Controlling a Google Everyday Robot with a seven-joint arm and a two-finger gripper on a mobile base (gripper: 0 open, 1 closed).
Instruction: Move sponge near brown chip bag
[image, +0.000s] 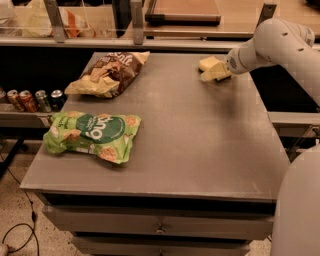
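The sponge (207, 63) is a small pale yellow block on the far right part of the grey table (200, 150). My gripper (218, 73) reaches in from the right and is right at the sponge, touching or just beside its near side. The brown chip bag (111, 73) lies at the far left of the table, with its pale yellow end toward the front left. It is well apart from the sponge, about a third of the table's width away.
A green chip bag (93, 135) lies on the left front of the table. Several soda cans (30, 100) stand on a lower shelf to the left. A counter with a glass guard (100, 20) runs behind the table. My base (300, 210) is at the right front.
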